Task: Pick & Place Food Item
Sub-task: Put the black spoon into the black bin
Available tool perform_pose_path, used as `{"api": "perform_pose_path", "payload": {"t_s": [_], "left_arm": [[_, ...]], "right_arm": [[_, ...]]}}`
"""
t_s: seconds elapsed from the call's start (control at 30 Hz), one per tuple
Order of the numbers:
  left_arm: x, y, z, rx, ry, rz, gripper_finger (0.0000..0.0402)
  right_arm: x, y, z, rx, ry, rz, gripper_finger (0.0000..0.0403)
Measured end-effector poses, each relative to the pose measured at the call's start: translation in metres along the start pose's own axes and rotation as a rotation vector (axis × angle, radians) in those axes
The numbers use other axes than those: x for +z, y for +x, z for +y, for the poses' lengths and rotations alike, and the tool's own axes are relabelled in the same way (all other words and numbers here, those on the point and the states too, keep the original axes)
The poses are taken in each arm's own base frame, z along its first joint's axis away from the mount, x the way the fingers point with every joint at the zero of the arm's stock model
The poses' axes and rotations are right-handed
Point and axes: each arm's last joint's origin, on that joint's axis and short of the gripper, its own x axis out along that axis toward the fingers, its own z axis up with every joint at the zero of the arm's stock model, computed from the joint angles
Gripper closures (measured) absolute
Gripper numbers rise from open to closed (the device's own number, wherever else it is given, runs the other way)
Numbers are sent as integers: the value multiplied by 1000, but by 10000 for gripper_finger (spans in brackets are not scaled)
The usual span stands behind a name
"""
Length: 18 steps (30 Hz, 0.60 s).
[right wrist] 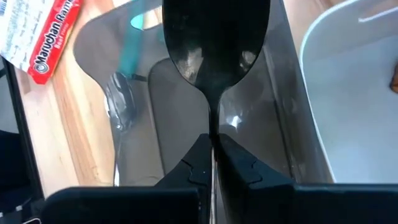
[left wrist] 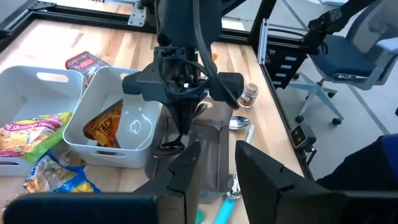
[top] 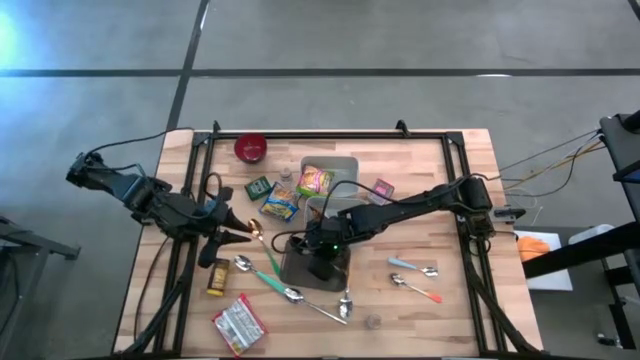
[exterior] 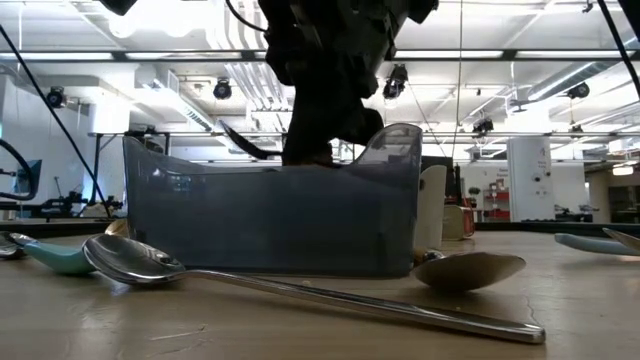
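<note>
My right gripper [right wrist: 214, 140] is shut on a black spoon [right wrist: 214, 43] and hangs over the dark see-through bin [top: 312, 262] at the table's middle. The spoon's bowl [left wrist: 166, 147] sticks out sideways above the bin's rim. In the low view the gripper [exterior: 320, 110] comes down from above behind the bin's wall [exterior: 270, 215]. My left gripper [left wrist: 217, 171] stands open at the table's left [top: 238, 235], aimed at the bin, with nothing between its fingers. Food packets [top: 315, 180] [top: 282, 203] lie in and beside the white bins [top: 345, 162]. My right gripper pinches the black spoon's thin handle [right wrist: 214, 127] between its two fingers, just behind the bowl. The fingers slant down from the table's right side and lie along the handle. The spoon is held with its bowl out to the side over the bin; whether it touches the bin I cannot tell.
Several metal spoons [top: 290, 294] [top: 400, 282] lie on the wood near the front, one with a teal handle [top: 270, 270]. A red bowl [top: 250, 148] sits at the far left, a noodle packet [top: 240, 322] at the front left, a small jar [top: 215, 280] beside it.
</note>
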Motion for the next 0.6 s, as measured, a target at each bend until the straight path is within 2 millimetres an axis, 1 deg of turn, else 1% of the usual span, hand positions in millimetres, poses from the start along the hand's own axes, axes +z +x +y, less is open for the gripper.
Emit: {"api": "perform_pose_path", "payload": {"t_s": [0.1, 0.3, 0.37, 0.5, 0.6], "left_arm": [[1, 0, -1, -8, -10, -11, 300], [2, 0, -1, -10, -12, -18, 300], [2, 0, -1, -10, -12, -18, 300], [2, 0, -1, -10, -11, -16, 300], [1, 0, -1, -10, -11, -14, 300]], "right_arm": [[-3, 4, -2, 8, 0, -6, 395], [-4, 6, -5, 2, 4, -1, 395], [-4, 11, -6, -1, 4, 6, 395], [-5, 30, -8, -3, 5, 53, 395], [-3, 40, -5, -8, 2, 66, 395]]}}
